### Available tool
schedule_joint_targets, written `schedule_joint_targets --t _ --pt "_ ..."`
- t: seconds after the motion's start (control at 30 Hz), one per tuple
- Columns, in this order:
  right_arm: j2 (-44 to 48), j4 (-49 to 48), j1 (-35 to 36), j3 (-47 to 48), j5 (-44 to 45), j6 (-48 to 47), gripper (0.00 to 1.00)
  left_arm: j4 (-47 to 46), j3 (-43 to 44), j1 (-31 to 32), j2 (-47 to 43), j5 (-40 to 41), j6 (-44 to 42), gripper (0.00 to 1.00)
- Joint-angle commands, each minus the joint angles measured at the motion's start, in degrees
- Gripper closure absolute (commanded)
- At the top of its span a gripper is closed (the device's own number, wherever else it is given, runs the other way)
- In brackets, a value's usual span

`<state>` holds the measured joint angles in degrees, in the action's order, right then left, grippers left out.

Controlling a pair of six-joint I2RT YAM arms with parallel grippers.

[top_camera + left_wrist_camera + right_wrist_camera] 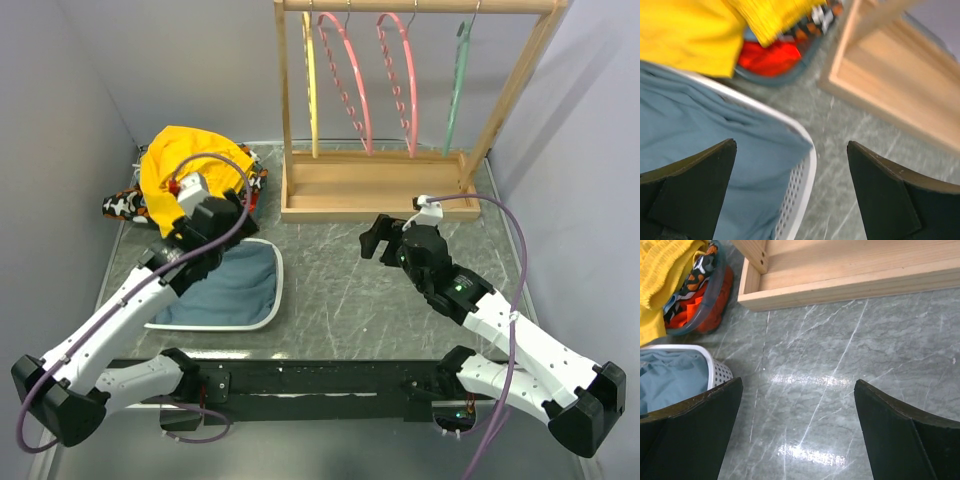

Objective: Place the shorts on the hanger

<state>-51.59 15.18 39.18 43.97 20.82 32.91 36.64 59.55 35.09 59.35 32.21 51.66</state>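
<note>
Shorts (190, 165) in bright yellow lie heaped on a pile of patterned clothes (125, 205) just beyond the left pincer (791, 147), whose jaws stand wide apart and empty above the rim of a white basket (272, 300) holding blue cloth (225, 285). The right pincer (799, 382), likewise wide and empty, hovers over the table (340, 290). The teal hanger (458, 90) hangs on the wooden rack (370, 200) beyond it, slightly to its right.
</note>
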Motion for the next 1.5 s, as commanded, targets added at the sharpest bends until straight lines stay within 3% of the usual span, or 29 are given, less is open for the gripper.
schedule_joint_targets --t 0.0,0.2,0.57,0.73,0.77,0.87,0.9,0.97,1.0,1.47 --pt "-0.3 -1.9 0.1 0.9 -2.0 -1.5 0.00 1.4 6.6 -6.3 2.2 3.6 0.2 0.03" --pt "-2.5 -2.9 0.1 2.0 -4.6 -1.9 0.00 -3.9 12.5 -19.2 9.8 1.5 -0.9 0.11" --pt "-4.7 -3.6 0.1 4.7 -8.2 -3.2 0.00 -4.7 29.4 -25.0 33.4 7.4 0.3 0.14" --pt "-5.9 -3.8 0.1 5.1 -9.9 -3.5 0.00 -6.6 32.7 -26.2 41.4 4.5 -1.3 0.17" --pt "-6.1 -3.8 0.1 5.3 -10.1 -3.6 0.00 -8.4 32.5 -26.2 41.6 4.3 -1.6 0.20" --pt "-6.7 -3.8 0.1 5.7 -11.0 -3.6 0.00 -10.5 32.5 -26.3 42.1 4.4 -2.4 0.47" --pt "-6.9 -3.8 0.2 5.9 -11.3 -3.6 0.00 -10.5 32.8 -26.3 42.1 4.3 -2.7 0.71" --pt "-7.0 -4.0 0.1 6.4 -12.2 -4.0 0.00 -8.4 34.7 -26.4 41.9 3.7 -3.0 0.95" --pt "-7.0 -4.3 0.2 6.5 -13.0 -4.2 0.00 -7.6 34.9 -26.3 40.8 3.4 -3.3 0.99" --pt "-7.6 -8.8 1.5 10.4 -18.8 -7.5 0.05 -3.2 37.7 -26.4 14.7 -11.7 -16.8 0.99"
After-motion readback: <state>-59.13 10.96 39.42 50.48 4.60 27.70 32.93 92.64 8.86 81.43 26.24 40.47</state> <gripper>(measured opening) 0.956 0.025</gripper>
